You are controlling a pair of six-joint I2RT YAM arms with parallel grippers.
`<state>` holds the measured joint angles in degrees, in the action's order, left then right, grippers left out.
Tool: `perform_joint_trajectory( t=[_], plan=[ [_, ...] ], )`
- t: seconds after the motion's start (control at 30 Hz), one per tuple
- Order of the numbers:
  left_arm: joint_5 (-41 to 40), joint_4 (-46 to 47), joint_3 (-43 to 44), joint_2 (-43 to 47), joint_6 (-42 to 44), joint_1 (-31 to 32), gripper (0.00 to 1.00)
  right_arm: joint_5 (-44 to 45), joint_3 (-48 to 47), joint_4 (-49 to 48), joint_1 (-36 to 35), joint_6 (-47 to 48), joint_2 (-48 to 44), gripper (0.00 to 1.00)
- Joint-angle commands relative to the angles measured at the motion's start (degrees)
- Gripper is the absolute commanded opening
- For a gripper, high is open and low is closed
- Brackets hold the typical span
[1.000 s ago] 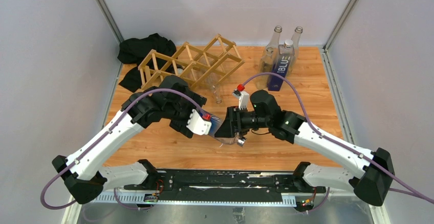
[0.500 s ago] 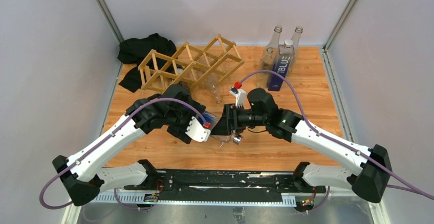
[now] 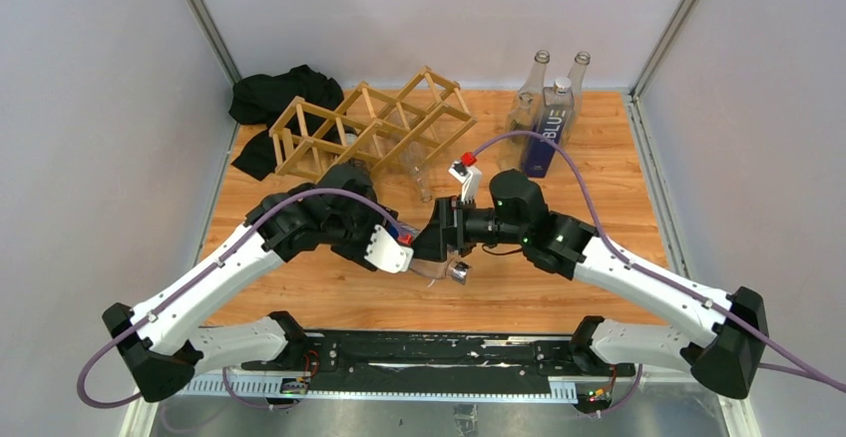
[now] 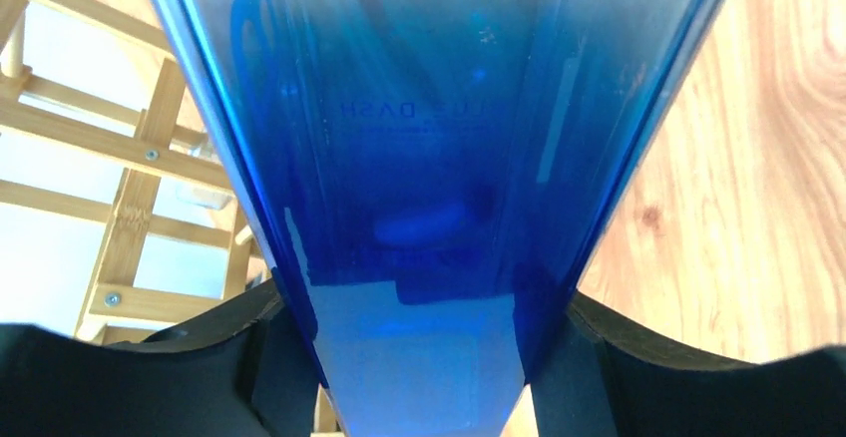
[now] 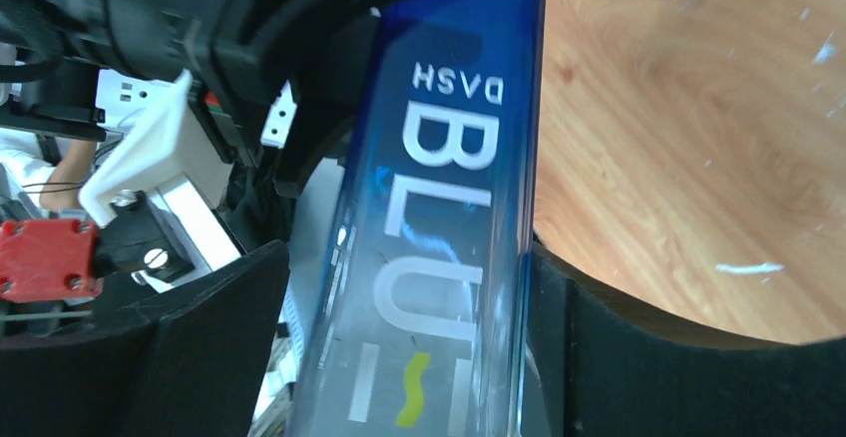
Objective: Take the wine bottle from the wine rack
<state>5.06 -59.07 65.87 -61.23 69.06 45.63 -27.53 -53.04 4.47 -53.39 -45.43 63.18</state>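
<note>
- Left end effector [image 4: 424,357]: clamped on the blue glass wine bottle [image 4: 429,158], which is off the wine rack [image 3: 374,123] and above the counter [image 3: 599,178].
- Right end effector [image 5: 409,337]: jaws spread around it, gap on one side.
- Handling: rigid, smooth, breakable, probably slippery; grip the flat-sided body.
- Wrist views show contact; the top view hides it.

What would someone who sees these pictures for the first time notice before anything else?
The deep blue bottle draws the eye first: it sits between the fingers of both the left gripper and the right gripper, which meet over the middle of the table. Behind them, the light wooden wine rack stands at the far left beside a black cloth. A group of upright bottles stands in the far right corner.
</note>
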Motion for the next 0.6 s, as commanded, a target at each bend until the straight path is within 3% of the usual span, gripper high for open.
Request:
perform_joint_trajectory(
  t=[0.0,0.27,0.57],
  plan=[
    [0.72,3.2,1.97,1.87,-2.41,0.52,0.0,1.17,-2.24,-7.23,-0.61,2.5,-5.89,0.92],
    [6.49,3.95,6.02,2.25,-16.32,0.43,0.0,5.75,-2.6,1.76,1.92,8.77,-15.49,0.95],
    [26.51,4.04,9.92,3.02,-30.94,-5.71,0.0,9.69,-5.76,6.8,2.67,14.98,-25.14,0.97]
  ],
)
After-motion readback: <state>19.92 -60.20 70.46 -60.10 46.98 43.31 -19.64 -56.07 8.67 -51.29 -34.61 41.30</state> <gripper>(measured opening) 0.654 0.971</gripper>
